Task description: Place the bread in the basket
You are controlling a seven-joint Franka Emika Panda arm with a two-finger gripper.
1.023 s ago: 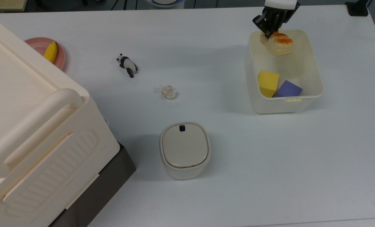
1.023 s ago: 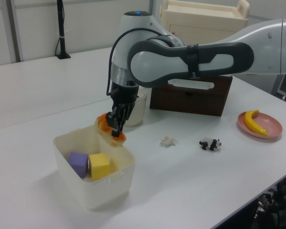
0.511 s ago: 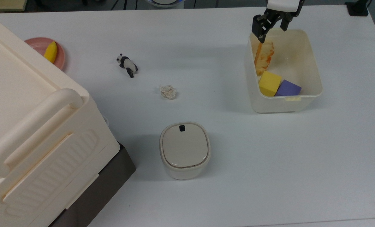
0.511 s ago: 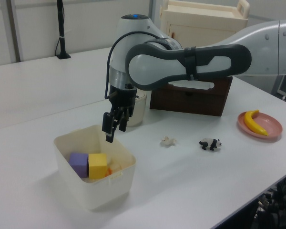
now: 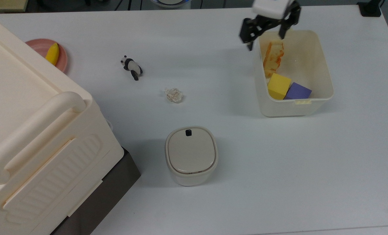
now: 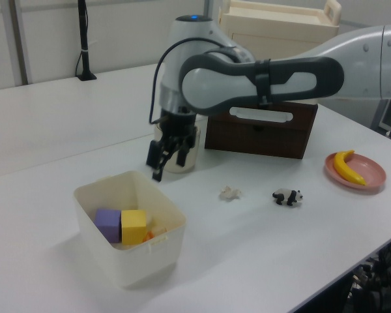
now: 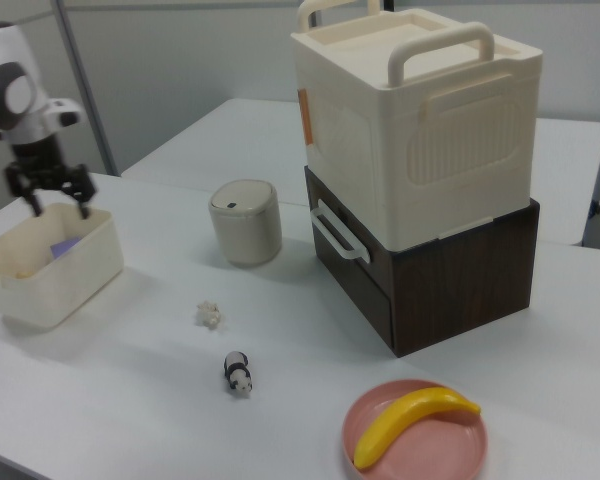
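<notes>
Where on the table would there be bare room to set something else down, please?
The widest free patch is the table between the lidded bin and the basket, toward the top view's bottom right. It is crowded inside the basket: bread, yellow block and purple block, with the open gripper above its rim.

Gripper (image 5: 266, 36) raised, jaws wide apart, empty

**Bread lies inside the basket**

The bread (image 5: 273, 58), cream-sided with an orange-brown top, is tipped on its edge against the basket's wall on the top view's left. The basket (image 5: 324, 70), a cream-white rectangular tub with rounded corners, stands upright and open.
</notes>
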